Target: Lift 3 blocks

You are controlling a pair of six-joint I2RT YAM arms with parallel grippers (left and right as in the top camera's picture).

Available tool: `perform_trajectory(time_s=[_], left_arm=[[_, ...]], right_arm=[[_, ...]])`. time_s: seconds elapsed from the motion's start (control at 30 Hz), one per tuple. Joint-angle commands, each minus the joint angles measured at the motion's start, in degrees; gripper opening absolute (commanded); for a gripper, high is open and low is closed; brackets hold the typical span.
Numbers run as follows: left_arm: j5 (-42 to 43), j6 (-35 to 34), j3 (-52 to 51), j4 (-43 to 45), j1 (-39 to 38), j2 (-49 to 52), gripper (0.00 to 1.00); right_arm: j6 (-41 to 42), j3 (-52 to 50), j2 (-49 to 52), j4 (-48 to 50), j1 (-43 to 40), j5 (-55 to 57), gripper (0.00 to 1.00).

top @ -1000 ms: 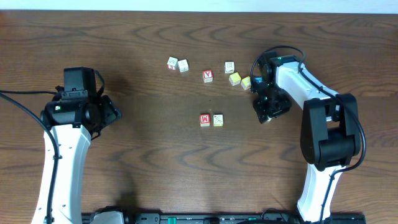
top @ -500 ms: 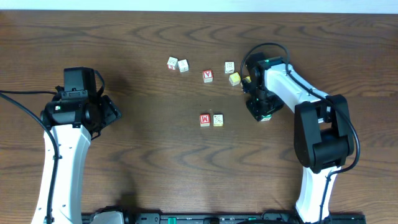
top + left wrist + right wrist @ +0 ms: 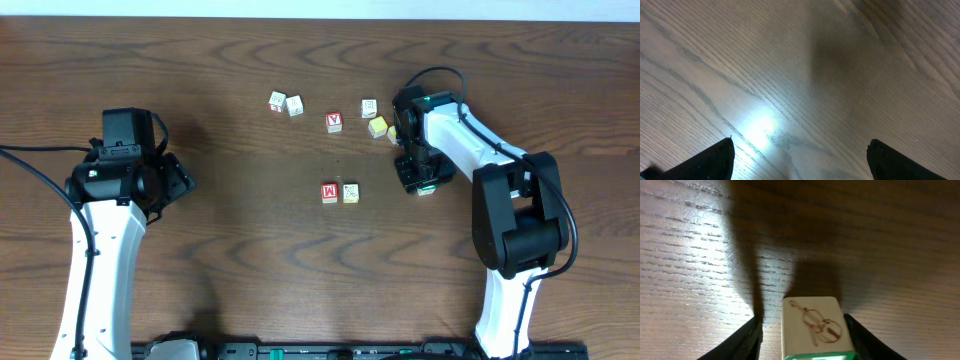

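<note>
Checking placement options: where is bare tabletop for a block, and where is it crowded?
Bare: between the left gripper and the red M block, and the near strip below it. Crowded: the far row of blocks beside the right gripper gripping the violin block.

Red A cube [image 3: 334, 122] rests on brown table [image 3: 230, 230].

The work surface is a dark brown table [image 3: 300, 270] with a pronounced wavy wood grain that runs left to right. It fills nearly the whole overhead view. A narrow pale strip [image 3: 320, 8] borders the far edge; whether it is wall or floor cannot be determined. Overhead lighting produces a bright glare patch [image 3: 760, 127] on the semi-gloss finish, with soft shadows beside it.
</note>
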Motion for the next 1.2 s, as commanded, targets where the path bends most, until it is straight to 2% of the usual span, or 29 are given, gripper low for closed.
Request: perform_trajectory(time_s=[0.0, 0.33, 0.43, 0.7, 0.87, 0.97, 1.17], left_arm=[[-0.5, -0.3, 0.2, -0.2, 0.2, 0.2, 0.85], [-0.5, -0.3, 0.2, -0.2, 0.2, 0.2, 0.85], [-0.5, -0.3, 0.2, -0.2, 0.2, 0.2, 0.85], [-0.5, -0.3, 0.2, -0.2, 0.2, 0.2, 0.85], [-0.5, -0.3, 0.2, -0.2, 0.2, 0.2, 0.85], [-0.5, -0.3, 0.2, -0.2, 0.2, 0.2, 0.85], [-0.5, -0.3, 0.2, -0.2, 0.2, 0.2, 0.85]], right_arm=[[5.9, -1.1, 0.5, 0.6, -0.4, -1.1, 0.45], [8.1, -1.1, 0.5, 0.8, -3.0, -5.0, 0.45], [7.7, -1.1, 0.5, 1.1, -3.1, -5.8, 0.41], [4.8, -1.1, 0.5, 2.1, -3.0, -5.8, 0.40], [4.9, -1.1, 0.5, 2.1, -3.0, -6.5, 0.33], [4.9, -1.0, 0.5, 2.1, -3.0, -9.3, 0.34], [4.9, -0.3, 0.5, 1.6, -3.0, -13.4, 0.28]])
